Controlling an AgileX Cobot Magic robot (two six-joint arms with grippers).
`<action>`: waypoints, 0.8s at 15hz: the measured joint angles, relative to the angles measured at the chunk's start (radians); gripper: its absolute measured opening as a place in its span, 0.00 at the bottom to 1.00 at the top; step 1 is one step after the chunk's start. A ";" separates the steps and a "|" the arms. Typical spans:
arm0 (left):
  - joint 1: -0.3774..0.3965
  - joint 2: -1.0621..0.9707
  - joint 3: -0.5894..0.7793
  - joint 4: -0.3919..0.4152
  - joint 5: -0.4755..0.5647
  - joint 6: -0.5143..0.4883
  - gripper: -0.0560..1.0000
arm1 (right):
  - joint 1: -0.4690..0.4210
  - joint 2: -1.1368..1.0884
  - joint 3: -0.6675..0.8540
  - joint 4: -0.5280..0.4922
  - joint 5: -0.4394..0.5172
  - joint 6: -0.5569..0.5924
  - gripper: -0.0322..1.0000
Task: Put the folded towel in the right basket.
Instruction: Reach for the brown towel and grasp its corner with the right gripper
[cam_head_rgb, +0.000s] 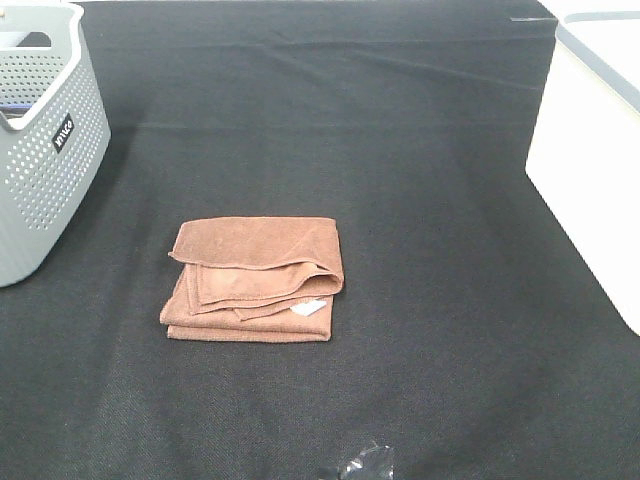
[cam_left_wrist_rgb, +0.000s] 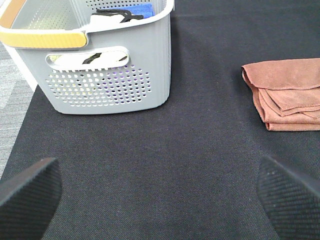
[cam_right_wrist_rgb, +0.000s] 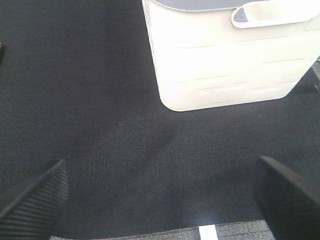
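A brown folded towel (cam_head_rgb: 257, 278) lies on the black cloth near the middle of the table; it also shows in the left wrist view (cam_left_wrist_rgb: 287, 94). The right basket (cam_head_rgb: 590, 160) is white and stands at the table's right edge; the right wrist view shows its wall (cam_right_wrist_rgb: 225, 60). My left gripper (cam_left_wrist_rgb: 160, 195) is open and empty, well short of the towel. My right gripper (cam_right_wrist_rgb: 165, 195) is open and empty, above bare cloth in front of the white basket. Neither gripper shows in the high view.
A grey perforated basket (cam_head_rgb: 40, 150) stands at the far left, holding white and blue items (cam_left_wrist_rgb: 127, 12). A small dark shiny object (cam_head_rgb: 365, 465) lies at the front edge. The black cloth (cam_head_rgb: 400, 150) covers the table.
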 joint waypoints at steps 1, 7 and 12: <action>0.000 0.000 0.000 0.000 0.000 0.000 0.99 | 0.000 0.000 0.000 0.000 0.000 0.000 0.97; 0.000 0.000 0.000 0.000 0.000 0.000 0.99 | 0.000 0.000 0.000 0.002 0.000 0.000 0.97; 0.000 0.000 0.000 0.000 0.000 0.000 0.99 | 0.000 0.000 0.000 0.003 0.000 0.000 0.97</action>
